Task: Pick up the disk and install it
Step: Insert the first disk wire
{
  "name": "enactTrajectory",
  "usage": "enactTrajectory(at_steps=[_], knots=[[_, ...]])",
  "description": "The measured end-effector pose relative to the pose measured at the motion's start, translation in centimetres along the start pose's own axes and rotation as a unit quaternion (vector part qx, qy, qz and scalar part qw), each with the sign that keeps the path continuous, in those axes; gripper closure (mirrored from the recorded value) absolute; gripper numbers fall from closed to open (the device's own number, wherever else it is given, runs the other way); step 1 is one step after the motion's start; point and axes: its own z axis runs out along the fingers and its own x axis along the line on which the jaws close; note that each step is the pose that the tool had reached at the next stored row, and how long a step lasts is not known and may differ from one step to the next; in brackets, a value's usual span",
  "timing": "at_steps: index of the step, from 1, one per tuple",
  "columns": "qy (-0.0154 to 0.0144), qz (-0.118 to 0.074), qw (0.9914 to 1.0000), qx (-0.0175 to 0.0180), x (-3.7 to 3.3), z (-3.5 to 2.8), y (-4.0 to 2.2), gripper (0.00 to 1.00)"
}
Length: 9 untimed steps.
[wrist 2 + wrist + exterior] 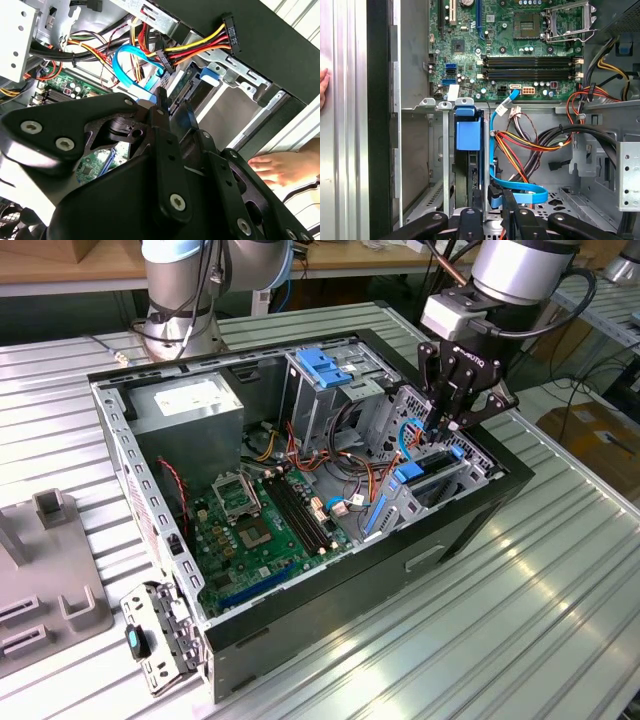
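1. Blue-railed grey disk [469, 140]: seated in the drive bay at the 3 o'clock end of the computer case [300, 620] in the exterior view.
2. Pincer [447, 428]: hangs just above the disk, at its 12 o'clock. It is narrowly apart and grips nothing.
3. Blue data cable [525, 192]: loops just beside the bay.
4. Person's hand [280, 167]: rests outside the case wall.
5. Metal slatted surface [520, 620]: carries the case.

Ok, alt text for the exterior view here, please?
A robot arm's gripper hangs inside an open black computer case at the exterior view's right, over the blue-railed disk in its bay. The case lies on a ribbed metal table, green motherboard exposed.
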Motion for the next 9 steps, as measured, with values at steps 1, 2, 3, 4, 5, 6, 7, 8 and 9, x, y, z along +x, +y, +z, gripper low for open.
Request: enactTrajectory(at_steps=[1,2,3,4,5,6,7,8,9], knots=[[0.0,0.0,1.0,0.0,0.0,0.0,0.0,0.7],[0.0,0.0,1.0,0.0,0.0,0.0,0.0,0.7],[0.0,0.0,1.0,0.0,0.0,0.0,0.0,0.71],[0.0,0.0,1.0,0.0,0.0,0.0,0.0,0.78],[0.0,0.0,1.0,0.0,0.0,0.01,0.0,0.84],[0.0,0.0,1.0,0.0,0.0,0.01,0.0,0.84],[0.0,0.0,1.0,0.0,0.0,0.01,0.0,0.84],[0.0,0.0,1.0,0.0,0.0,0.01,0.0,0.84],[0.0,0.0,1.0,0.0,0.0,0.01,0.0,0.84]])
